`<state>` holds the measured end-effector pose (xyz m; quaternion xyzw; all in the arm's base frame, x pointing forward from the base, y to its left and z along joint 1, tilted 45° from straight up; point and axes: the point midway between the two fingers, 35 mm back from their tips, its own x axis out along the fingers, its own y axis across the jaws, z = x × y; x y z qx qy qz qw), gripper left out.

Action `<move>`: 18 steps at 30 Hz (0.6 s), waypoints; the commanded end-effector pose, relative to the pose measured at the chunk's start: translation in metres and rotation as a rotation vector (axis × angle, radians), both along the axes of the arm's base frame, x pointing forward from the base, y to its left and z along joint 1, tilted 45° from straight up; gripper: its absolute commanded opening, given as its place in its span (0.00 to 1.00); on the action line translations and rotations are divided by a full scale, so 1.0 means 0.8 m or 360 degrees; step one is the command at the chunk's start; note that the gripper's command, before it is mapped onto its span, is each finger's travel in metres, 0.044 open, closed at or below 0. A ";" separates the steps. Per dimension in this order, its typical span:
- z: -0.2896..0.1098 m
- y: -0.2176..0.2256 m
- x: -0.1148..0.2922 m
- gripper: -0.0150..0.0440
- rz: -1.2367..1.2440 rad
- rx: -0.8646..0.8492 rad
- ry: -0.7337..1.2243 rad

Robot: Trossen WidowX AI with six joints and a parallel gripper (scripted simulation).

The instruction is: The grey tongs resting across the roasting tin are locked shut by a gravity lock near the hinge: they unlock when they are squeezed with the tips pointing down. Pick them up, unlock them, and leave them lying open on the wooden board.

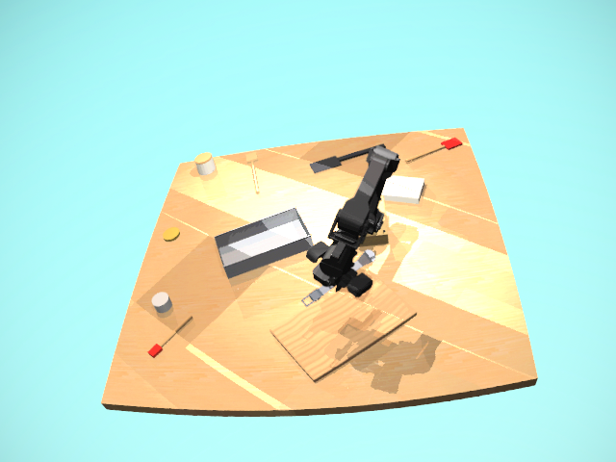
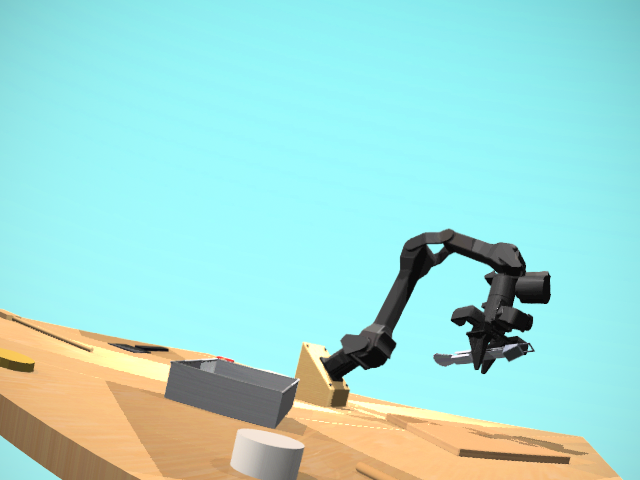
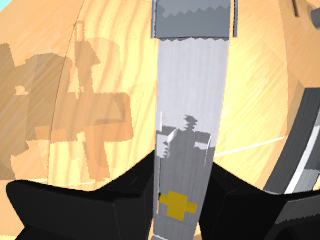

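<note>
One black parallel-jaw gripper [image 2: 480,356] is clenched around the grey metal tongs [image 2: 454,357], carried roughly level in the air above the flat wooden board [image 2: 485,439], well off the grey rectangular roasting tin [image 2: 227,390]. Transport seems nearly done; next comes lowering onto the board, then releasing.

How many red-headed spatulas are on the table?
2: one red-headed spatula at the far right corner, another near the front left edge beside the white cylinder. None seem hidden.
</note>
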<state>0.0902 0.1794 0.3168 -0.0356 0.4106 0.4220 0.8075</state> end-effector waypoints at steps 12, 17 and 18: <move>0.009 -0.001 0.002 0.00 0.0072 -0.0010 0.0279; 0.014 -0.001 0.004 0.00 0.0087 0.0013 0.0377; 0.015 -0.001 0.004 0.00 0.0090 0.0019 0.0396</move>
